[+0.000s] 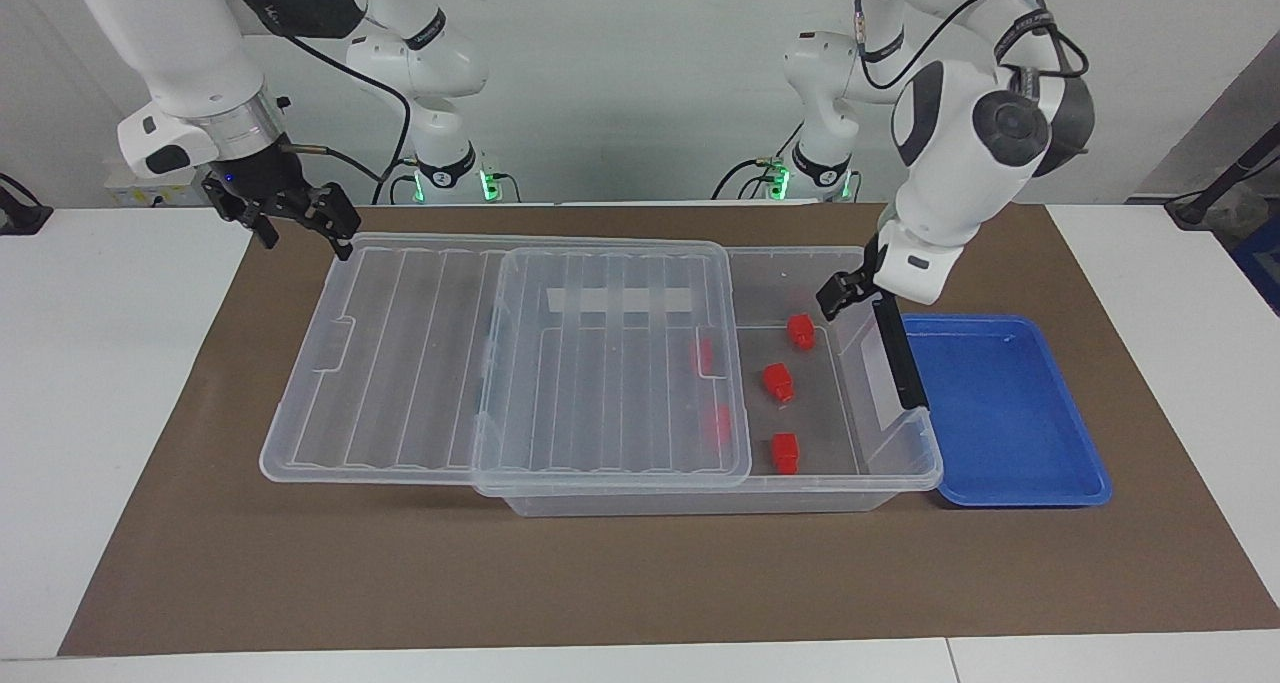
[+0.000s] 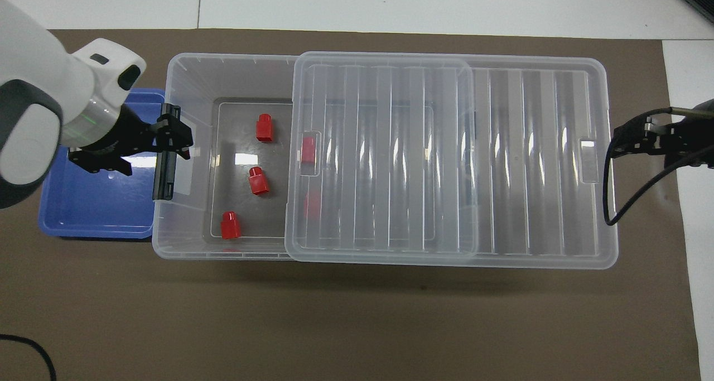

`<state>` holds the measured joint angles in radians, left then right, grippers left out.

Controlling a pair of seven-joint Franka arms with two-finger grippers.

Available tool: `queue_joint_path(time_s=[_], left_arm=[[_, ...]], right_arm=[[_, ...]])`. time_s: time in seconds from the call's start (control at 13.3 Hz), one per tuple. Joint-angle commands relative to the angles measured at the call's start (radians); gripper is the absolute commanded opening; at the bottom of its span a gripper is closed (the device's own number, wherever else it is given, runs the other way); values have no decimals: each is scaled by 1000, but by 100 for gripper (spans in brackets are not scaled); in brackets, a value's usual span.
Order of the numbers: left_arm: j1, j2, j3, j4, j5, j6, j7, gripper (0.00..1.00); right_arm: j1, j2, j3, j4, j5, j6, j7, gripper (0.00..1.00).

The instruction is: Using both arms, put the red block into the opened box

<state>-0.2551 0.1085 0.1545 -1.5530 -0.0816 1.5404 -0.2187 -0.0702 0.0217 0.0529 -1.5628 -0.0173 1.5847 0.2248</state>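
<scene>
Blocks are all in, I think, so this step looks done. I use a clock lying flat on the table, with twelve pointing away from the robots and nine at the left arm's end.

The red block (image 1: 778, 381) lies on the floor of the box (image 1: 925, 461), in the open part at the nine o'clock end. It is the middle one of three. One red block (image 1: 800, 330) lies at its six o'clock and another (image 1: 786, 452) at its twelve o'clock. Two more red blocks (image 1: 705, 355) show through the lid (image 1: 400, 363). The lid sits pushed toward three o'clock and hangs out past that end of the box.

The left gripper (image 1: 838, 296) hangs in the air over the nine o'clock wall of the box, by the black clip (image 1: 898, 353). Its fingers are spread wide and it holds nothing. The right gripper (image 1: 305, 231) waits near the middle of the lid's edge at the three o'clock end. Its fingers are apart too, and nothing is between them.

The blue tray (image 1: 1010, 413) lies just beside the box at nine o'clock. I see no red block in it, so my guess is no block is left to carry. If the box is to be shut next, the lid needs a flat, gentle push toward nine o'clock. The left arm should get out of the way first, or the lid could bump it.

I can read no brand or label. The whitish tape strip (image 1: 620, 300) under the lid looks blank. The arms have small letters on their dark bands, but I cannot make them out.
</scene>
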Motion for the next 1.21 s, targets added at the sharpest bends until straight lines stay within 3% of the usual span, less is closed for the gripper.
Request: queue_joint_path(time_s=[0.0,0.15,0.38,0.45,0.6,0.75,1.13], left_arm=[[170,-90,-10,-28,17,-77,269,100],[229,-122,-10,-47,46,-88,356,100],[237,-158,-10,-50,105,-103,418,100],[231,-165,-12,-80,105,-82,415,100],[221,-216,-15,-189,105,4,417,100],[220,-216,-20,-191,105,20,414,100],[197,-233,-26,-285,105,213,432,100]], right_arm=[[-46,-14,2,-58,0,61,16,0],[-97,-34,2,-130,0,153,13,0],[-150,-26,2,-199,0,245,2,0],[-164,-22,2,-236,0,327,-21,0],[-169,-17,2,-279,0,371,-38,0],[-181,1,1,-301,0,382,-38,0],[-191,43,2,-346,-1,471,-71,0]])
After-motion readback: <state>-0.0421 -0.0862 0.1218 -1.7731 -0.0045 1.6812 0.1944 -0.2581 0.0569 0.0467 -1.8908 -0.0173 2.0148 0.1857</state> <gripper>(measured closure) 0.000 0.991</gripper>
